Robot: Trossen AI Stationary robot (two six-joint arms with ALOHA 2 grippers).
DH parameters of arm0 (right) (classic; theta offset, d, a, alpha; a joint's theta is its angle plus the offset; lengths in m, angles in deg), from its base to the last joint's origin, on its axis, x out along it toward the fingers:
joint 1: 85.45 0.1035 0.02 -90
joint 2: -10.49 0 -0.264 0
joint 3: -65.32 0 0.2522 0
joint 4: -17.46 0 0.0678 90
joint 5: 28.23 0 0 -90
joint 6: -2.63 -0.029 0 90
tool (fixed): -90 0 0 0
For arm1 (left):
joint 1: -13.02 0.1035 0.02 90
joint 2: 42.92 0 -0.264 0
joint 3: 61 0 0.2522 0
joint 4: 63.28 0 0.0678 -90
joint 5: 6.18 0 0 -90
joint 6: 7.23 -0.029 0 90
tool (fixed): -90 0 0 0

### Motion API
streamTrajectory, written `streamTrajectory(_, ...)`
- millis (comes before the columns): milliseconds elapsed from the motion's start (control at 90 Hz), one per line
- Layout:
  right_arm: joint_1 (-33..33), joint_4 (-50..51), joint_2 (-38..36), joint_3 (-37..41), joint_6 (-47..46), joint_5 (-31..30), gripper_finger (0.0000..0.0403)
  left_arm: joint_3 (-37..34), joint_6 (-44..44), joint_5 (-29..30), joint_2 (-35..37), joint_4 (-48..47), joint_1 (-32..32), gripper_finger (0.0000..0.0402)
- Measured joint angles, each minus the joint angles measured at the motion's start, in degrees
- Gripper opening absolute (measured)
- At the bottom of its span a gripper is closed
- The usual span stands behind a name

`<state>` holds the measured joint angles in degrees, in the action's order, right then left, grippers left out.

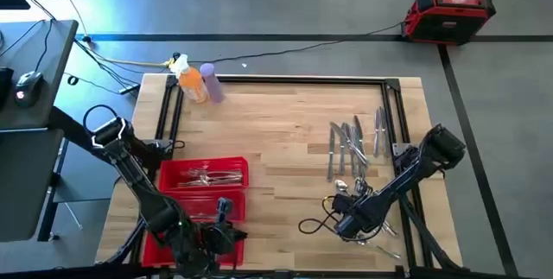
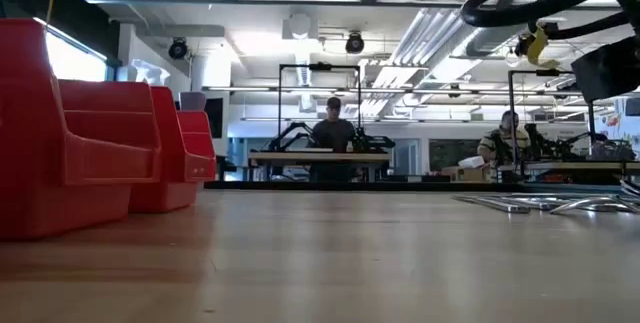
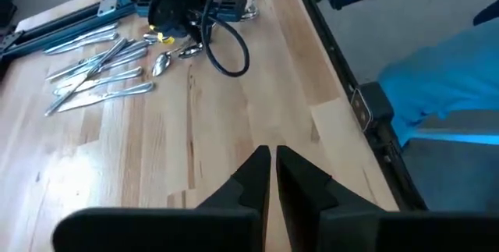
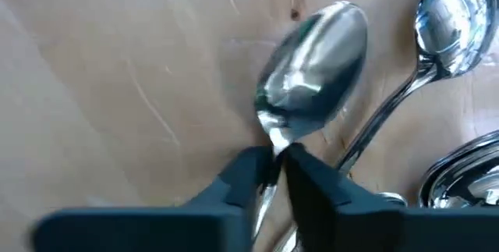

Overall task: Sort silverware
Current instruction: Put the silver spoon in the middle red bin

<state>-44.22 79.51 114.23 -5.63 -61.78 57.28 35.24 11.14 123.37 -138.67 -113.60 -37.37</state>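
Several pieces of silverware (image 1: pixel 350 145) lie loose on the wooden table's right half, and more lie in the red tray (image 1: pixel 235 166) on the left. My right gripper (image 4: pixel 277 166) is at the near right (image 1: pixel 344 193), shut on a spoon (image 4: pixel 316 65). A second spoon (image 4: pixel 448 18) lies just beside it. My left gripper (image 3: pixel 273 170) is shut with nothing between its fingers, next to the red tray's near right corner (image 1: pixel 225 207). My right gripper pinches the spoon's neck (image 4: pixel 274 135), just behind the bowl, between its two fingertips. The bowl sticks out beyond the fingers, and the handle runs back between them, out of sight. Whether the spoon is clear of the table I cannot tell.
An orange bottle (image 1: pixel 192 85) and a purple bottle (image 1: pixel 212 81) stand at the far left corner. A second red bin (image 1: pixel 164 246) sits at the near left edge. A dark metal frame (image 1: pixel 285 79) rims the table. The wood between the tray and the loose silverware is bare.
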Motion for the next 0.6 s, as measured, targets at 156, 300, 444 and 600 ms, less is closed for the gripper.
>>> streamTrajectory(156,0.0,1.1,0.3,-2.1,1.4,-1.7,0.0004,0.0,0.0,0.0,0.0,0.0,0.0,0.0010)
streamTrajectory(300,-0.6,-0.6,0.3,-7.4,5.0,-7.7,0.0002,0.0,-0.1,0.0,-0.5,0.6,0.9,0.0010)
streamTrajectory(444,-1.9,-1.4,0.4,-11.0,9.4,-11.9,0.0001,0.0,-1.7,0.0,-2.9,1.6,3.4,0.0016)
streamTrajectory(600,-3.0,-2.4,0.3,-13.0,14.3,-16.1,0.0000,0.0,-11.1,0.1,-7.5,6.6,7.2,0.0036)
